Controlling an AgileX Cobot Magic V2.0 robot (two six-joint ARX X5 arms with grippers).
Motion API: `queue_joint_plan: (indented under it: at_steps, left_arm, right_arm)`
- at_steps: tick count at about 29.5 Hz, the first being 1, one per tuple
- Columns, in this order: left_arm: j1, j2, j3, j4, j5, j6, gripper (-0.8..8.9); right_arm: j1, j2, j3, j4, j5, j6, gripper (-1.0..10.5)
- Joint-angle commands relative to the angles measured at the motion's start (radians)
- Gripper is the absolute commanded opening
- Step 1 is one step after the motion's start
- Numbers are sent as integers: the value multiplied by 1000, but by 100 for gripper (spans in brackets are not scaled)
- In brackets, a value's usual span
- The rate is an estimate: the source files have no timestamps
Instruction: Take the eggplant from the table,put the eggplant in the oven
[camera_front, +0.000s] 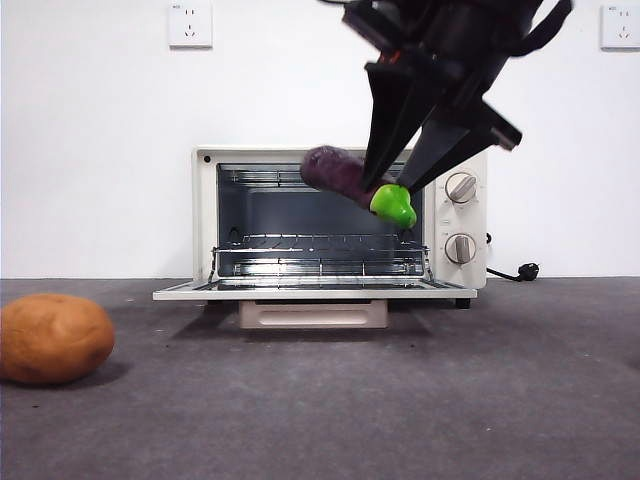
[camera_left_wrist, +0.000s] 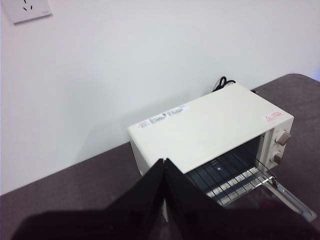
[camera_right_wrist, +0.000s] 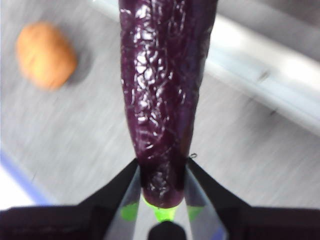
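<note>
One eggplant (camera_front: 345, 176) clamped at stem end by right pincer (camera_front: 392, 195), centre-right before one open oven (camera_front: 452, 215). One potato (camera_front: 53, 338) lower left on worktop (camera_front: 400, 400). Left pincer (camera_left_wrist: 165, 172) closed, empty.

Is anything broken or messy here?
No, nothing looks broken or spilled. The right hand holds the eggplant tilted in front of the open oven. A potato just sits on the table.
</note>
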Motion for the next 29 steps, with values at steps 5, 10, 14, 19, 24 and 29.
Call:
queue_joint_plan:
  at_steps: [5,10,14,19,24,29]
  left_arm:
    - [-19,-8,-9,-19,-2,11,-6]
    - [-19,-16,-9,-27,-2,11,-6]
    - [-20,-22,-9,-38,-2,11,-6]
    - [-20,-30,-9,-53,-2,11,-6]
    - [-20,-34,-9,-68,-2,11,-6]
    - [-20,-38,-9,-87,-2,11,-6]
  right_arm:
    - [-73,163,169,-10,-47,12,-12]
    - [-117,270,307,-16,-95,55,-12]
    - [-142,352,410,-21,-113,94,-12]
    - [-162,443,504,-19,-122,140,-12]
    - [-174,507,561,18,-116,195,-12]
    - [-179,529,566,115,-111,266,-12]
